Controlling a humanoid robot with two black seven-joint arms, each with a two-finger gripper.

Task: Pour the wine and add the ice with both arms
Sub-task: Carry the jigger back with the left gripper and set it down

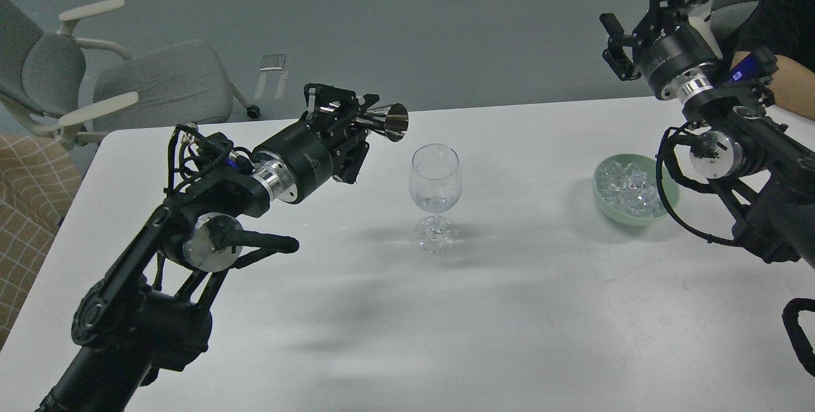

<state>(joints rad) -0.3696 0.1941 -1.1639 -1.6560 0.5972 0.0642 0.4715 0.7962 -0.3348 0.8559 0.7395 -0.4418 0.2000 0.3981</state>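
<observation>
A clear wine glass [435,195] stands upright at the middle of the white table [509,323]. My left gripper [356,120] is shut on a shiny metal jigger cup [386,121], held tipped on its side, its mouth facing right, just left of and above the glass rim. No stream of wine shows. The ice [630,188] is a heap of clear cubes in a pale green bowl [666,207] at the right. My right gripper [640,14] is raised high above and behind the bowl, open and empty.
Grey office chairs [127,87] stand behind the table's far left edge. A person's forearm [796,81] shows at the far right edge behind my right arm. A checked cloth [25,208] is at the left edge.
</observation>
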